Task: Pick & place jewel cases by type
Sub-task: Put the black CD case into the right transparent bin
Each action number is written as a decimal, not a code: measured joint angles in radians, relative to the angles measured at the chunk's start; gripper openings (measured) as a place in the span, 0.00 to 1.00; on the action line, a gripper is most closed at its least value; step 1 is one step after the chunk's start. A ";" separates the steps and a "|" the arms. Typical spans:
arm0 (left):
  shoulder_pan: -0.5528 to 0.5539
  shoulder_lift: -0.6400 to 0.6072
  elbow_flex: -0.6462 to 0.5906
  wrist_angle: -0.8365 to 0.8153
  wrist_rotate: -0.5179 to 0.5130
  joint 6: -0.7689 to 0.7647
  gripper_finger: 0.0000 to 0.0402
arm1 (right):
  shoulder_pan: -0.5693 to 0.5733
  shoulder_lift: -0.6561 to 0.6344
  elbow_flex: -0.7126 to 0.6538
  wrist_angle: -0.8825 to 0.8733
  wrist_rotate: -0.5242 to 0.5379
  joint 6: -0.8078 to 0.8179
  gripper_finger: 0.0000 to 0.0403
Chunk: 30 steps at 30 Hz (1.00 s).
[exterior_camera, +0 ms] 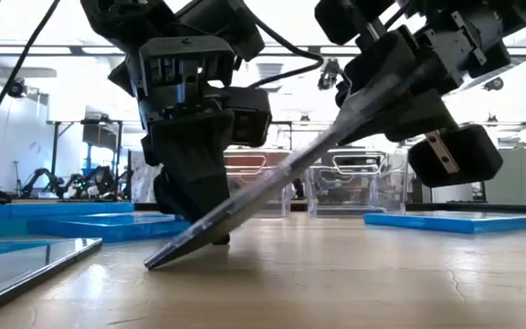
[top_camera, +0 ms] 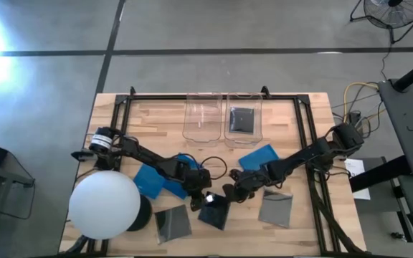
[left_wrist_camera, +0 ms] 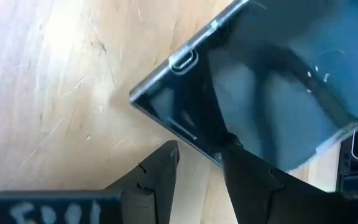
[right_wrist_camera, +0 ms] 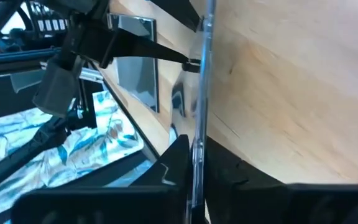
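We see the right gripper (right_wrist_camera: pixel 194 163) clamped on the edge of a dark glossy jewel case (exterior_camera: pixel 272 196), thin and flat, tilted with its low corner resting on the wooden counter (exterior_camera: pixel 354 274). Our left gripper (left_wrist_camera: pixel 197 168), fingers apart, is beside its lower edge.

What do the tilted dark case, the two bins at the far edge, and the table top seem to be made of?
The tilted dark case, held by the right gripper, looks like hard glossy plastic: it mirrors shapes and stays stiff, one edge on the table. The bins seem clear rigid plastic; the wood shows through them. The table top looks like pale wooden planks with visible grain, probably with a matte finish.
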 joint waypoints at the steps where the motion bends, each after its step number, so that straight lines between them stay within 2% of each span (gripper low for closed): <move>1: 0.000 -0.009 0.000 -0.006 0.000 0.009 0.28 | -0.001 -0.001 0.000 -0.002 -0.003 -0.004 0.05; 4: 0.000 -0.048 -0.001 -0.050 -0.020 0.030 0.28 | -0.002 -0.019 -0.001 -0.016 -0.005 -0.020 0.04; 8: 0.000 -0.144 -0.006 -0.148 -0.119 0.034 0.28 | -0.002 -0.088 0.000 -0.095 0.011 -0.059 0.03; 12: -0.008 -0.262 -0.007 -0.225 -0.217 0.035 0.28 | -0.006 -0.214 -0.001 -0.305 0.121 -0.079 0.03; 16: -0.006 -0.356 -0.016 -0.260 -0.319 0.038 0.28 | -0.008 -0.394 -0.002 -0.519 0.340 -0.076 0.03; 23: 0.001 -0.458 -0.014 -0.277 -0.465 0.052 0.28 | -0.019 -0.718 0.000 -0.779 1.001 -0.012 0.03; 26: 0.004 -0.471 -0.014 -0.279 -0.485 0.052 0.28 | -0.082 -0.771 0.001 -0.858 1.090 -0.013 0.03; 30: 0.005 -0.469 -0.017 -0.290 -0.491 0.049 0.28 | -0.217 -0.732 0.000 -0.901 1.060 -0.038 0.03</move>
